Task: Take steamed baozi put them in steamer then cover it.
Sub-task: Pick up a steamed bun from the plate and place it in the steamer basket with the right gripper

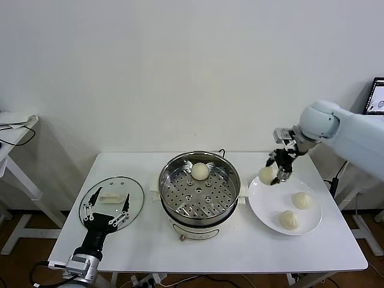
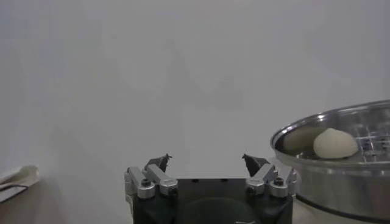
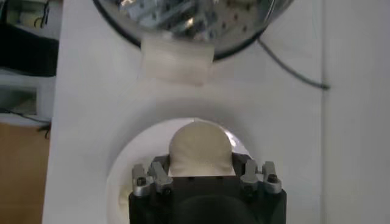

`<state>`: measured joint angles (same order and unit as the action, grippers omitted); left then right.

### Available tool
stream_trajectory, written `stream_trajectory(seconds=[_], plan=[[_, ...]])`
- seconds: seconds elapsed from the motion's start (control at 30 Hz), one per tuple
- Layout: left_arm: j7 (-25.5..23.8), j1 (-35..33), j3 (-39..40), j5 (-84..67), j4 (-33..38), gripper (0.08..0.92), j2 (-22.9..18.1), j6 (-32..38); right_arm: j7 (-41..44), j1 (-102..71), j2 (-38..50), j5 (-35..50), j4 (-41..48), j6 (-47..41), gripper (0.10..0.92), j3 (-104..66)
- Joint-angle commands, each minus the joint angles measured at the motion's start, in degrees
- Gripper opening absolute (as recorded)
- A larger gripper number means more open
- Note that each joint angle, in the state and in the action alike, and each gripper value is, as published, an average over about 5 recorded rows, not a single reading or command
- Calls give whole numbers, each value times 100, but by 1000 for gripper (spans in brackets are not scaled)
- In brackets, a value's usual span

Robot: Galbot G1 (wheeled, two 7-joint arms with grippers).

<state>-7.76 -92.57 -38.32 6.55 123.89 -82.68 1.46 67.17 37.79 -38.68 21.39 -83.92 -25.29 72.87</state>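
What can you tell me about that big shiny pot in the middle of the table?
The steamer is a large round pot of shiny metal standing upright at the middle of the white table. Inside sits a flat tray full of holes, with one cream-white baozi resting on it near the far edge. It has a pale handle on each side and a whitish base. It is uncovered: the glass cover lies flat on the table to its left. A dark cord runs off behind it. No gripper touches it.

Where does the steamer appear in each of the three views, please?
Head view: the steamer stands mid-table, between the glass lid and the white plate.
Left wrist view: its rim shows at the right edge.
Right wrist view: its edge is at the top.
Shared landmark: the steamer's perforated tray.
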Motion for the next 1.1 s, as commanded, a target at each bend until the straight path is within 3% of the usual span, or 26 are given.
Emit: stream_trajectory(seconds=[0.03,0.5,1.1], plan=[[0,-3,-35,-27,99,823,10,4,-663,1353,-836,1654,-970,-1382,670,963],[-1,94,-166,-130,5,823,5,-16,-909,519,-3045,1741,250,-1614,670,542],[-22,108,-276,-154,-82,823,21,-8,-591,-1221,-4327,388,2315,-1339,670,-86]])
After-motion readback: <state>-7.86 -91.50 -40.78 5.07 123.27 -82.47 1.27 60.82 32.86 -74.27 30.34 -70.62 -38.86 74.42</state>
